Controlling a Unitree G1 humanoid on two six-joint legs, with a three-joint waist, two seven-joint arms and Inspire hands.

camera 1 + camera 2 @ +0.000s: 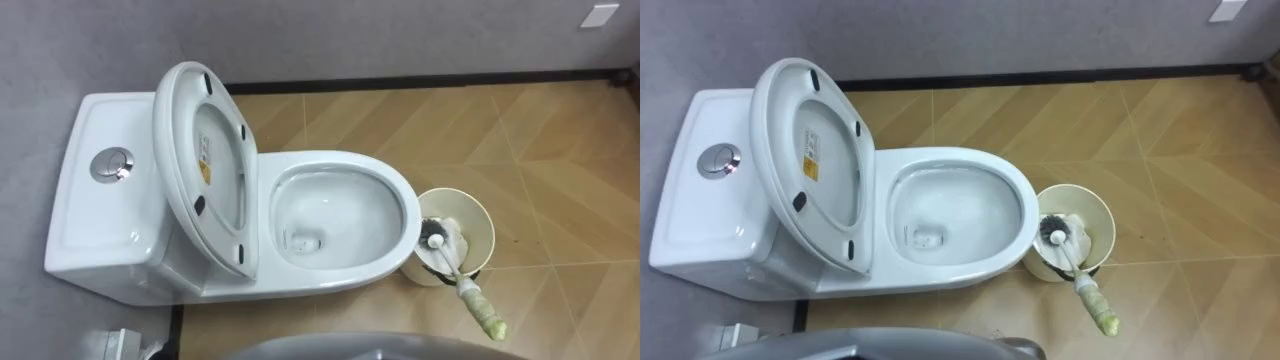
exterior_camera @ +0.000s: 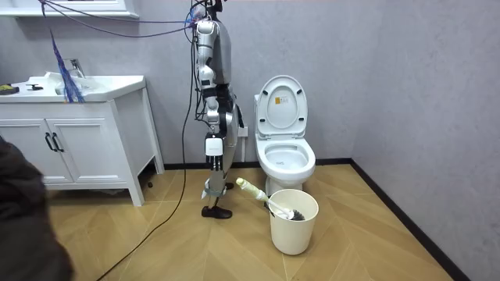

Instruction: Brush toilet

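The white toilet (image 1: 400, 215) stands in front of me with its seat and lid (image 1: 205, 165) raised against the tank (image 1: 100, 190), and the bowl is open. To the right of the bowl a cream bucket (image 1: 480, 215) holds the toilet brush, its dark head (image 1: 433, 238) inside the bucket. The brush's pale handle (image 1: 480, 308) leans out over the rim toward me. In the room view I stand at the toilet's side, on the room view's left of the toilet (image 2: 286, 160), with the bucket (image 2: 294, 226) near my feet. My right hand (image 2: 214, 156) hangs by my side, away from the brush.
A white vanity cabinet (image 2: 70, 133) with a sink stands at the room view's left. The grey wall and a dark baseboard (image 1: 420, 82) run behind the toilet. Wood floor (image 1: 560, 150) lies beyond the bucket. A dark shape (image 2: 23, 226) fills the room view's lower left.
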